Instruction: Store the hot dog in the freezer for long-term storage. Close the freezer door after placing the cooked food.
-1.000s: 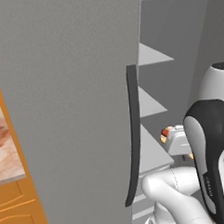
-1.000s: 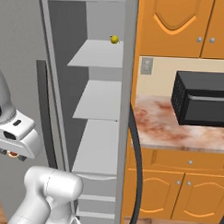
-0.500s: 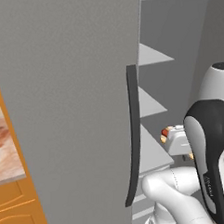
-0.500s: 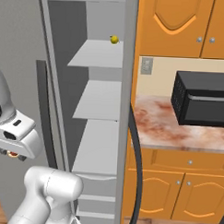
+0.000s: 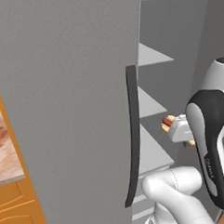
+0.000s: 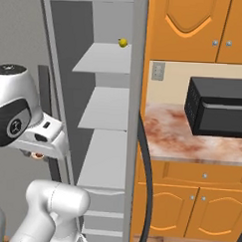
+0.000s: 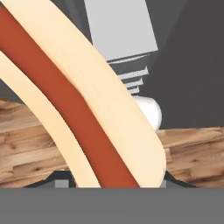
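Item, transport step: your gripper (image 5: 172, 125) clamped on the hot dog (image 7: 83, 109), held at the freezer (image 6: 105, 117) mouth, shelves toward 10 o'clock in the left base view; next, reach in, release, then shut the freezer door (image 5: 67, 107).

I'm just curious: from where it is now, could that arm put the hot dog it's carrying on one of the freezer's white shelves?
Probably yes. The freezer door stands open, the shelves look bare apart from a small yellow fruit, and the hot dog is already held beside them.

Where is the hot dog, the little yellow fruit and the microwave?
hot dog (image 7: 83, 109): hand view, on its red sausage.
yellow fruit (image 6: 123, 42): right base view, its middle, on the top freezer shelf.
microwave (image 6: 218, 113): right base view, its dark front.
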